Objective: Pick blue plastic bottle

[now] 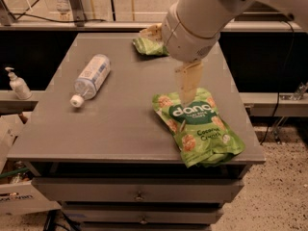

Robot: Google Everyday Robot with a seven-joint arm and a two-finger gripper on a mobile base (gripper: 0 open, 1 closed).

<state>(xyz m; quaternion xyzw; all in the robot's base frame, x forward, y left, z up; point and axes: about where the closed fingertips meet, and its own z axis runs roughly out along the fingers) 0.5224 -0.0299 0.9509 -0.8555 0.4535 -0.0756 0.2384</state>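
I count one clear plastic bottle with a pale blue label point(91, 78) and two green snack bags point(199, 129) point(146, 45) on the grey surface point(120, 124). One white pump bottle point(17, 83) stands off to the left, and one pair of jaws hangs above the nearer bag.

Large green snack bag point(199, 129) laid near table point(120, 119) front-right corner, gripper point(186, 96) hung above it; smaller green bag point(148, 44) seen at back edge.

The blue plastic bottle point(91, 78) lies on its side, cap nearer, well apart from the tool point(186, 97).
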